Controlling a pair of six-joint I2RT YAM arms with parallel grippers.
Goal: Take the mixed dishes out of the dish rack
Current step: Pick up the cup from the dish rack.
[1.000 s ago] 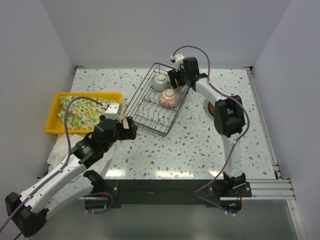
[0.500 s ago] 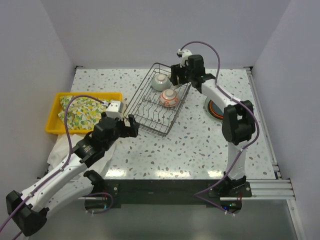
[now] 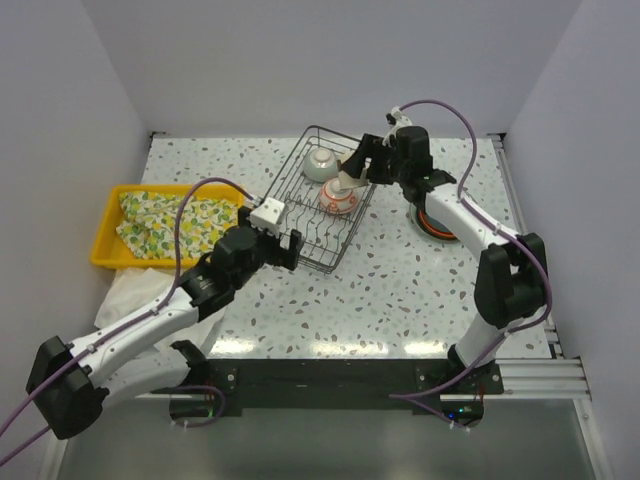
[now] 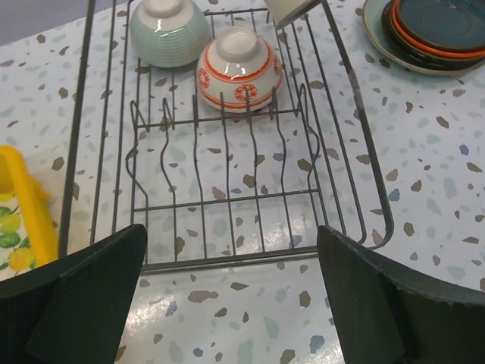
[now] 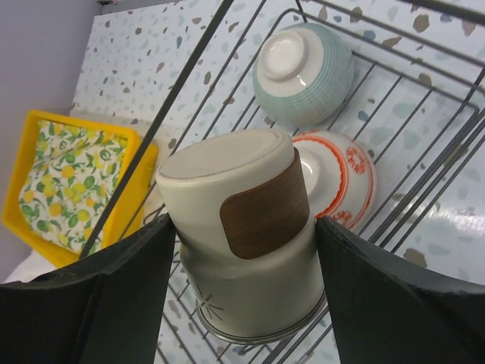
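The black wire dish rack (image 3: 297,222) lies at the table's middle back. Inside it sit a celadon bowl (image 3: 320,163) and a red-patterned white bowl (image 3: 338,201), both upside down. My right gripper (image 3: 358,168) is shut on a beige cup (image 5: 242,250) with a brown patch, held bottom-up over the rack's right side, a finger against each side of it. My left gripper (image 3: 286,248) stands open at the rack's near end (image 4: 258,258), nothing between its fingers. Stacked plates (image 3: 440,222) rest right of the rack.
A yellow tray (image 3: 108,228) holding a yellow-patterned cloth (image 3: 165,222) stands at the left. A white cloth (image 3: 125,295) lies under my left arm near the table's front left. The right arm reaches over the plate stack.
The right gripper has risen over the rack's far end with the cup in it. My left arm has reached forward and right, up to the rack's near end.
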